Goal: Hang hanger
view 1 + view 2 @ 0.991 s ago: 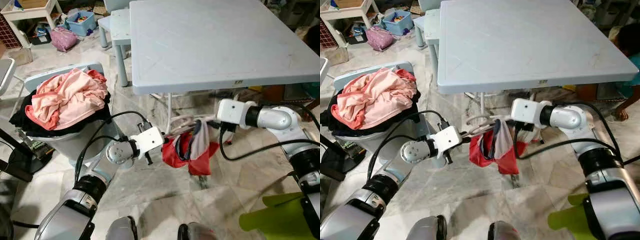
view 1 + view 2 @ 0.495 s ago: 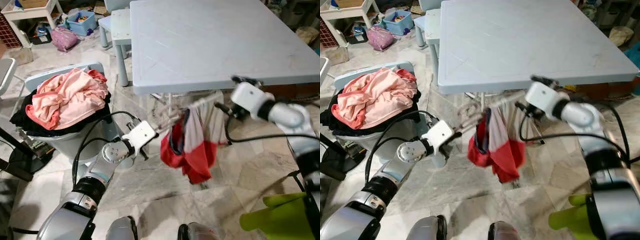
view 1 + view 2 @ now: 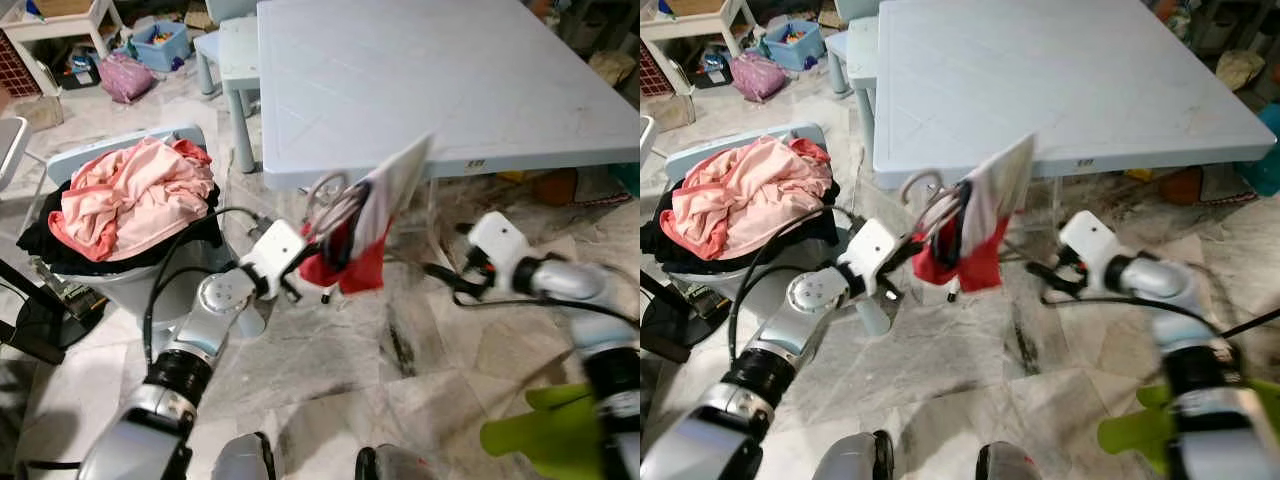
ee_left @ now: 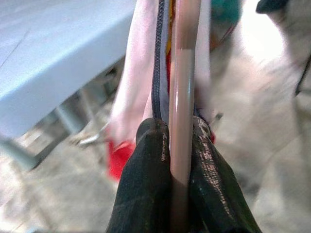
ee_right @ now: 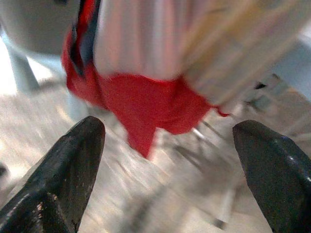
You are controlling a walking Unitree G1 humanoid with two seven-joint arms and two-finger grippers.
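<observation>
Clamping the pink hanger [image 4: 183, 87] between its two black fingers [image 4: 146, 184], the left claw [image 3: 300, 268] holds it raised in front of the near edge of the pale blue table [image 3: 440, 80], with a red and white garment [image 3: 358, 235] draped over the hanger. The right claw [image 5: 165, 160] sits lower, above the marble floor [image 3: 330, 370] and apart from the garment, its fingers spread wide with nothing between them. A laundry basket [image 3: 120, 285] heaped with pink clothes [image 3: 130, 195] stands beside the left arm.

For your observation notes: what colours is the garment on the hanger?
Red and white garment with a dark trim, clearest in the left eye view.
</observation>
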